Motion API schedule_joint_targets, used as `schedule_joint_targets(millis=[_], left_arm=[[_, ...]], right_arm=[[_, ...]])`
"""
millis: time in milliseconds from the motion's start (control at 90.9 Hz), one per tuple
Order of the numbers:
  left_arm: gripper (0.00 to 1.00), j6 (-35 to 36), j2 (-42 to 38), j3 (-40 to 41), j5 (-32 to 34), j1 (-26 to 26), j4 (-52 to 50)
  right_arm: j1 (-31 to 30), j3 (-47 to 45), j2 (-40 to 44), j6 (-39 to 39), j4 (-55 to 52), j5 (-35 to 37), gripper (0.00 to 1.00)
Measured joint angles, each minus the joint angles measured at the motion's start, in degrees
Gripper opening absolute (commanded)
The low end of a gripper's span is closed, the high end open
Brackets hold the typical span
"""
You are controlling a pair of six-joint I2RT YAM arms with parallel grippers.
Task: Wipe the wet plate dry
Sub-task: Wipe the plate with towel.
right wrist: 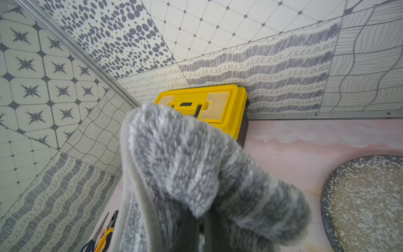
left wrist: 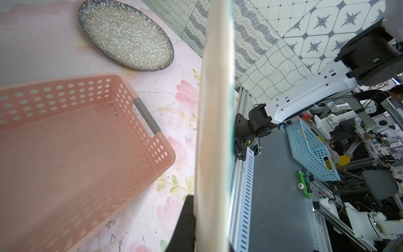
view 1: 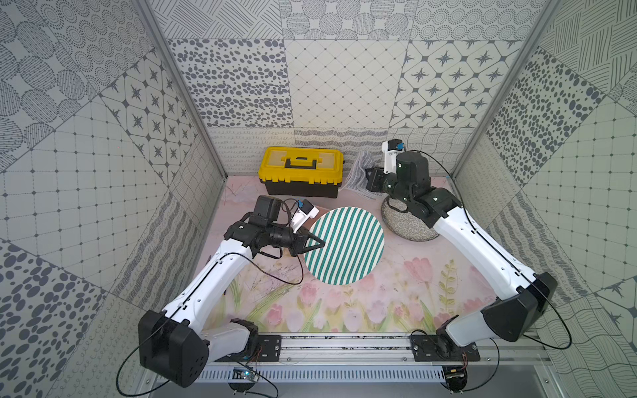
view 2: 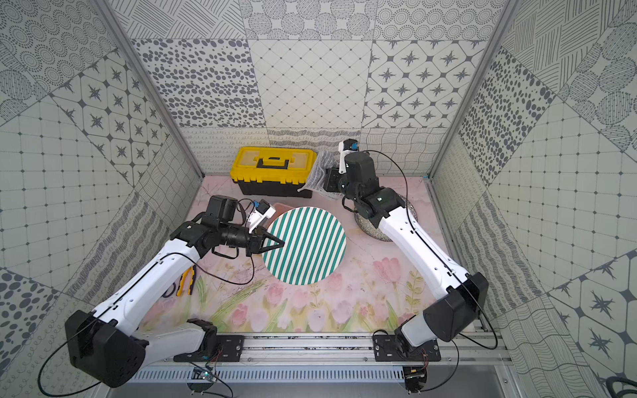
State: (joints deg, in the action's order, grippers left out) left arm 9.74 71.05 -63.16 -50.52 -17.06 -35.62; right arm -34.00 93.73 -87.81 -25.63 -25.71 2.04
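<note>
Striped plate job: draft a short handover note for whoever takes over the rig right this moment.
Left gripper: shut on the rim of the striped plate, held up over the pink basket.
Right gripper: shut on the grey towel, near the yellow toolbox, apart from the striped plate.
Speckled plate lies on the table.
Done: plate and towel both gripped.
Left: bring the towel to the striped plate and wipe it. Wetness cannot be judged from the pictures.

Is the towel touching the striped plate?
Apart. In both top views the towel hangs beside the toolbox, and a strip of bare table shows between it and the striped plate.
</note>
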Motion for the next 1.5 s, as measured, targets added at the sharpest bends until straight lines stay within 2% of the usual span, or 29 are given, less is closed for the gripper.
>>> schedule_joint_targets(millis=[121,264,429,1012,1233,1497], left_arm=[[0.00,0.59,0.48,-0.26,0.59,-0.31,-0.07],[0.00,0.92,1.01,-1.18,1.53,-0.66,-0.09],[0.00,0.94,1.22,-1.70,2.73,-0.85,-0.81],[0.00,0.87,1.40,-2.78,7.04,-0.90,-0.90],[0.00,0.70,1.66,-3.21,7.63,-1.07,-1.73],[0.00,0.70,1.66,-3.50,8.37,-1.09,-2.80]], right_arm=[[-6.32,4.22,-4.22,2.03,-1.36,0.79,0.00],[-12.46,5.20,-6.34,3.67,-2.51,1.25,0.00],[-15.85,5.18,-6.84,4.50,-3.72,1.46,0.00],[-15.91,2.51,-3.26,6.08,-6.86,2.29,0.00],[-12.55,1.14,-2.82,5.16,-6.82,-0.39,0.00],[-7.52,-5.51,1.99,3.28,-7.30,-0.33,0.00]])
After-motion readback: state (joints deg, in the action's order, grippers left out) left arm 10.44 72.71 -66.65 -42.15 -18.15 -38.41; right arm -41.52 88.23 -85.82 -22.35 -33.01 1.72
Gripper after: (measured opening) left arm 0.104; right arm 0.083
